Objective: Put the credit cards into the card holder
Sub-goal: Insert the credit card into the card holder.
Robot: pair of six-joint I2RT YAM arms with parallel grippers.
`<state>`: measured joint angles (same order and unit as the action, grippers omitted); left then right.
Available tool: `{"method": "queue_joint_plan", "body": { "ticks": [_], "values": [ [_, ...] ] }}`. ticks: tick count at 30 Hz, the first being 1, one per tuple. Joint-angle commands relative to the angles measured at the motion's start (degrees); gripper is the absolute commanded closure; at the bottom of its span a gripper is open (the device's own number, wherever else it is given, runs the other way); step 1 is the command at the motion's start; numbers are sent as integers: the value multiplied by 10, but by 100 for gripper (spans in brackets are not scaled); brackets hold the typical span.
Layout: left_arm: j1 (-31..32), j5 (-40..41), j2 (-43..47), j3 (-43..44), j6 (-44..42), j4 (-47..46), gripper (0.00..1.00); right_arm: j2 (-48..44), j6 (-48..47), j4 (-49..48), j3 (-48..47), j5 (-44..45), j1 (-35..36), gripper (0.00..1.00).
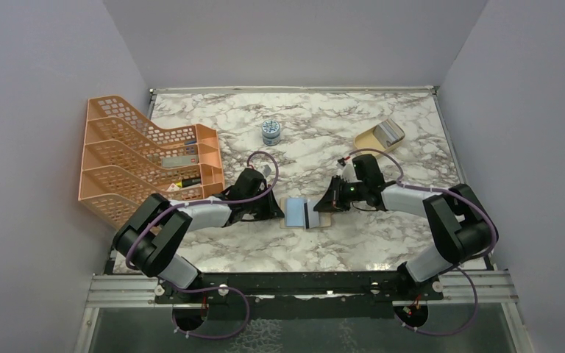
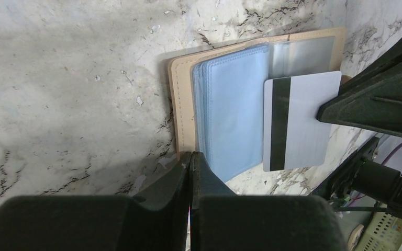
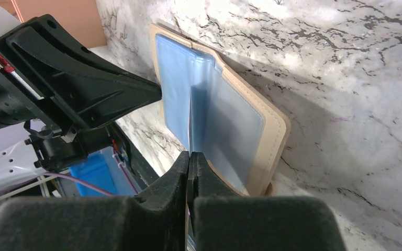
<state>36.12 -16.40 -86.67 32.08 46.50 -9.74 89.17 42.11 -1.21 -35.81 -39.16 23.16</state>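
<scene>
While the white, dark-striped plastic credit card [image 2: 301, 120] hovers over the open tan card holder [image 2: 180, 104] at table centre, pinched by the right gripper [image 3: 188, 159] from three o'clock, the pressed-together left gripper [image 2: 191, 162] at nine o'clock could let floppy blue sleeves [image 2: 230, 115] buckle, blocking it.

Robot lab test cell: plain partition walls [image 1: 44, 73] boxing marble-pattern table [image 1: 324, 125], metal mounting rail [image 1: 301, 283] at near edge.

- The top external camera looks steeply down from above and behind, taking in the whole table [image 1: 382, 147].
- The left wrist camera looks close down on the open card holder [image 2: 230, 120].
- The right wrist camera faces the same card holder from the opposite side, equally close.
- All three share it.
</scene>
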Motion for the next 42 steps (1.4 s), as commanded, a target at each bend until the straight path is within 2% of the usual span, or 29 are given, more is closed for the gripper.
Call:
{"method": "queue_joint_plan", "body": {
  "ticks": [1,14,25,42],
  "values": [
    [1,20,9,-4,-14,27,95,17,13,-41,5,-24,-3,99],
    [1,32,11,-3,-17,44,95,6,-9,-26,8,-23,-32,99],
    [1,25,8,-7,-14,37,95,43,-2,-87,16,-95,-32,99],
    [1,22,-2,-2,-14,33,95,88,-19,-94,-4,-80,-33,99]
  ]
}}
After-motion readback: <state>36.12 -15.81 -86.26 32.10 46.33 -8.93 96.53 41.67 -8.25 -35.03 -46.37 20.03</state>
